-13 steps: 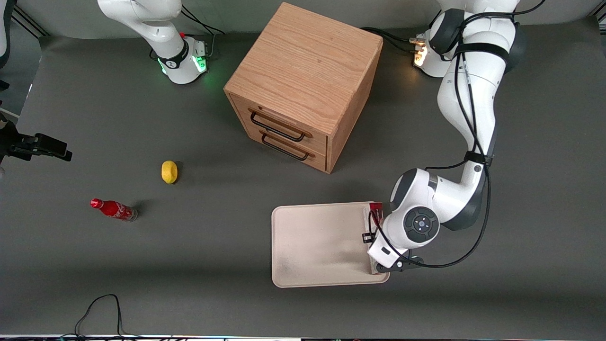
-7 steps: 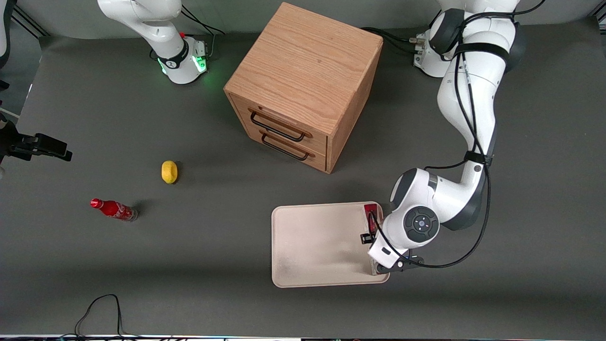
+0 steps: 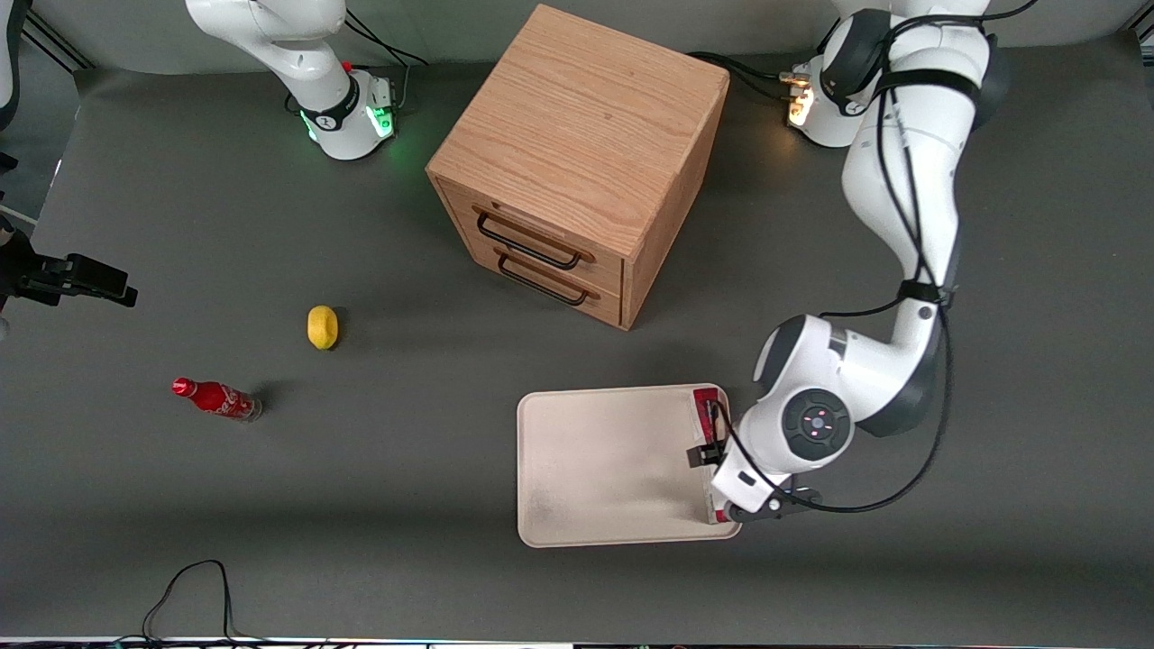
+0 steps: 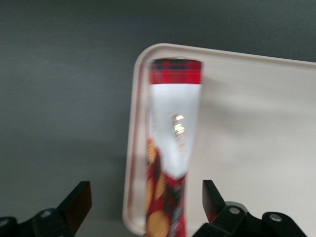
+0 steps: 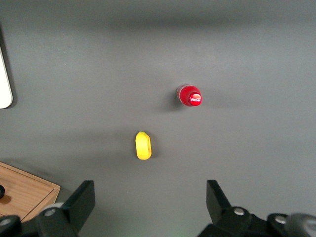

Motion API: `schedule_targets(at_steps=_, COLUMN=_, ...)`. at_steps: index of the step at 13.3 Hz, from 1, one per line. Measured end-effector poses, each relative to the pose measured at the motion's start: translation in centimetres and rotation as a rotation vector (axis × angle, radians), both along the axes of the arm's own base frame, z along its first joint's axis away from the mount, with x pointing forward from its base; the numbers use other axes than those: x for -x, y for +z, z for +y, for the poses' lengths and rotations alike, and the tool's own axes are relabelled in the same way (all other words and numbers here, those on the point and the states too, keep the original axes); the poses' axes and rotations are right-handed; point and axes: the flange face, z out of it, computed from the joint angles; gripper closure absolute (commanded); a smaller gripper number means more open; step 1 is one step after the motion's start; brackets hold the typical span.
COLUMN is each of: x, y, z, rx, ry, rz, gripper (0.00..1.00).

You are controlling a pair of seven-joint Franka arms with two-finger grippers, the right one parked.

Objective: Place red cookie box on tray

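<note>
The red cookie box (image 3: pixel 704 407) lies inside the cream-white tray (image 3: pixel 595 469), along the rim toward the working arm's end. My left gripper (image 3: pixel 728 478) hovers above the box's nearer half and hides most of it in the front view. In the left wrist view the box (image 4: pixel 175 128) shows as a long red and white carton beside the tray's rim (image 4: pixel 132 148). The gripper (image 4: pixel 145 198) is open. Its dark fingers (image 4: pixel 79 203) stand wide apart on either side of the box and do not touch it.
A wooden drawer cabinet (image 3: pixel 577 162) stands farther from the camera than the tray. A yellow lemon (image 3: pixel 322 326) and a small red soda bottle (image 3: pixel 216 398) lie toward the parked arm's end. A black cable (image 3: pixel 194 586) loops at the near table edge.
The wrist has risen slightly. The box's visible end has settled lower onto the tray by the rim.
</note>
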Motion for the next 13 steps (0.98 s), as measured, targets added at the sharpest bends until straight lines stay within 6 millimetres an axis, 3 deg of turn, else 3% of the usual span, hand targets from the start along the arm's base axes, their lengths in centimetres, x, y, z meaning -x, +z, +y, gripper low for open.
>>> schedule_targets(at_steps=1, x=-0.1, y=2.4, z=1.8, rx=-0.012, ry=-0.003, rz=0.009, gripper=0.00)
schedule_targets(at_steps=5, x=-0.2, y=12.0, z=13.6, rx=-0.027, ry=0.001, rz=-0.004, gripper=0.00)
schedule_targets(at_steps=7, x=2.3, y=14.6, z=17.6, rx=-0.044, ry=-0.006, rz=-0.021, gripper=0.00)
schedule_targets(at_steps=10, x=7.5, y=17.0, z=23.7, rx=-0.074, ry=-0.040, rz=-0.022, gripper=0.00)
schedule_targets(at_steps=13, x=11.8, y=19.2, z=27.0, rx=-0.107, ry=-0.039, rz=-0.020, gripper=0.00)
